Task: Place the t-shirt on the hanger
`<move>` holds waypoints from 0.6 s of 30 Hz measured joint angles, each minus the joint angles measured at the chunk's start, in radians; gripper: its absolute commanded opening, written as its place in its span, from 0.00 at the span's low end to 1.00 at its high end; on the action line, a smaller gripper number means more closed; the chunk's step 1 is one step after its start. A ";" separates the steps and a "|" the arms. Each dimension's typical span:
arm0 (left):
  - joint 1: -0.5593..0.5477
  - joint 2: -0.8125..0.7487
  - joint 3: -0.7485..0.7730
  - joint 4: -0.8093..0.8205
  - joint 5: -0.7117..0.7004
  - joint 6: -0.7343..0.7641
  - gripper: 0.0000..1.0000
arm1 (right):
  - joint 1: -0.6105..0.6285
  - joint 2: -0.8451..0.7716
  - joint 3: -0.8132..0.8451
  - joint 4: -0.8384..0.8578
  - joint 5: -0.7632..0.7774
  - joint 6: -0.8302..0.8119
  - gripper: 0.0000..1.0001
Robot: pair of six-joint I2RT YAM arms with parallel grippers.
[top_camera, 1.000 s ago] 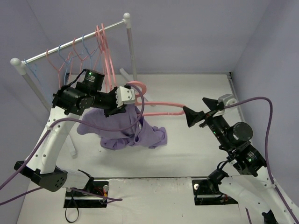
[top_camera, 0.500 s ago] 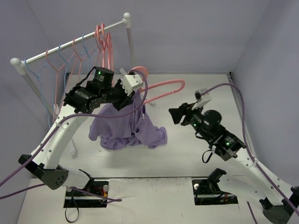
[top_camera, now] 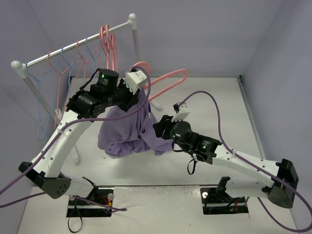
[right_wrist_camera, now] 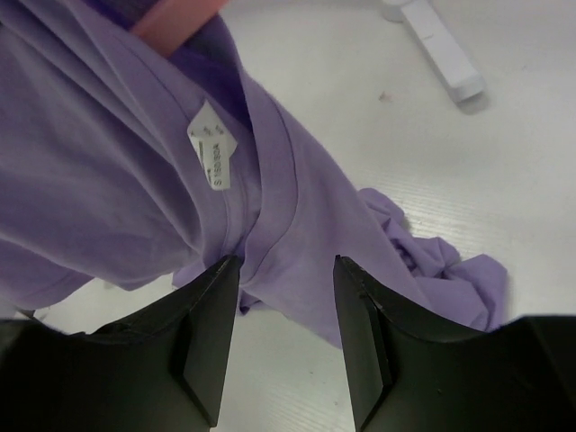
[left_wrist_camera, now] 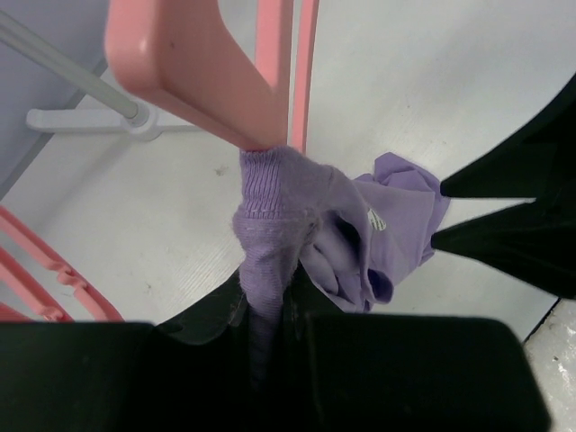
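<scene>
The hanger [top_camera: 168, 80] is up in the air over the bench [top_camera: 214, 102], one arm poked into the t-shirt [top_camera: 124, 136] collar. My left gripper [left_wrist_camera: 270, 301] has its jaws clamped tight on that collar. On my right gripper [right_wrist_camera: 286, 270] the jaws stand partway apart, tips either side of a shirt fold below the label.

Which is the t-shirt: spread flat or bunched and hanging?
Bunched and hanging: the t-shirt drapes from the hanger, its lower end crumpled on the table.
</scene>
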 measured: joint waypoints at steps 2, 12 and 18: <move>-0.009 0.000 0.000 0.002 -0.026 -0.008 0.00 | 0.026 0.033 0.001 0.007 0.028 0.039 0.44; -0.081 0.000 0.000 0.006 -0.090 -0.028 0.00 | 0.086 0.165 0.037 0.022 0.092 0.166 0.45; -0.095 0.000 0.000 0.008 -0.098 -0.035 0.00 | 0.090 0.199 0.055 0.031 0.115 0.213 0.44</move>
